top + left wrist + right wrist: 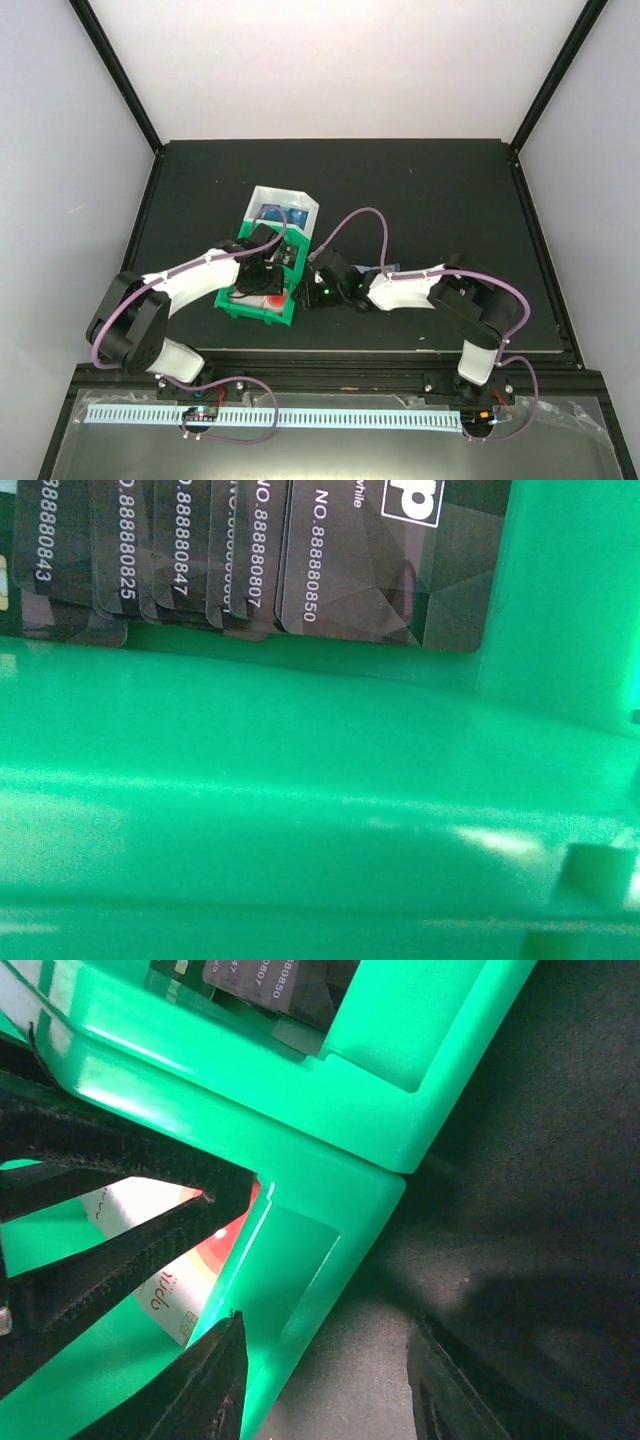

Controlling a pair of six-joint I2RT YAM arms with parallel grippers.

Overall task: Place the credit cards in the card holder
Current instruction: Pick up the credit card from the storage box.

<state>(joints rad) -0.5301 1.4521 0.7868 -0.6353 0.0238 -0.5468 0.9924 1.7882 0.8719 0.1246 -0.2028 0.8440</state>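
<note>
White walls close in the black tabletop (430, 200). Centre of the top view: two green bins (232, 303), with a white bin (305, 215) touching their far end.

The credit cards sit in the far green bin. A fan of black cards (350, 560) lies along one wall, and a red-and-white card (150, 1250) lies in the near green bin. We take the blue shape in the white bin to be the card holder (275, 213), but it's too small to confirm.

The left hand (262, 272) is down inside the near green bin. Its own wrist view shows no fingers, so we cannot tell whether it is apart or together. The right hand (325, 1330) is at the bin's right corner, fingers spread, holding nothing. One fingertip (215, 1380) overlaps the green wall and the other is over bare tabletop.

Risks, in our judgement:
- The black cards overlap, so a pinch may lift several or slide off.
- Both hands are close at the same bin wall, so they could bump or shove the bin.

Room to move:
- Inside the bin it is tight, with walls on all sides.
- There is open tabletop at right and upper right of the top view.
</note>
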